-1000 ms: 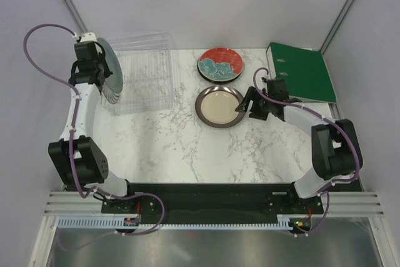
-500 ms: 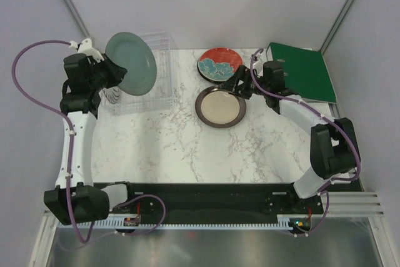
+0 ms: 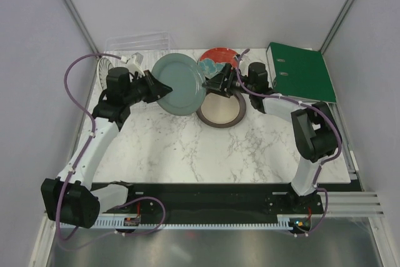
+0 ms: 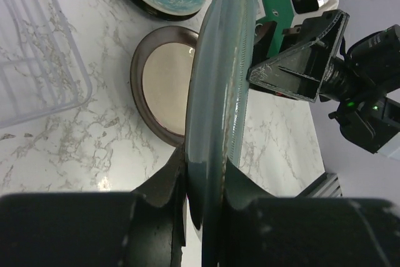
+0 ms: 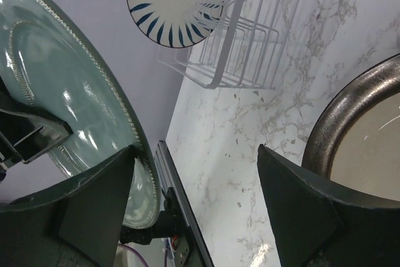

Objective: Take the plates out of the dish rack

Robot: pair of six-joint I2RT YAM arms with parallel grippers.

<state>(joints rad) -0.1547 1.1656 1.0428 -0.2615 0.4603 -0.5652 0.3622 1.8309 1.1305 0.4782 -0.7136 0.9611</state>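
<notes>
- Top external view: our left gripper (image 3: 157, 86) is clenched on the rim of the plain teal-green round plate (image 3: 181, 84). It holds the plate tilted on edge above the white marble tabletop (image 3: 187, 148), well apart from the clear plastic dish rack (image 3: 134, 43) at the far left corner.
- Left wrist view: we see its fingers (image 4: 159, 195) pinch the rim from both faces, which is what holds the plate up on edge.
- Our right gripper (image 3: 215, 82) meets the plate's far edge with jaws spread wide, grasping nothing. We judge this a handover, since the unloaded plates lie on its side.
- Both the cream plate with dark brown rim (image 3: 222, 112) and the red plate with teal flowers (image 3: 222, 54) lie flat near the green ring binder (image 3: 300, 70), already unloaded.
- One white plate with black radial stripes (image 5: 172, 4) stands in the rack, awaiting us.
</notes>
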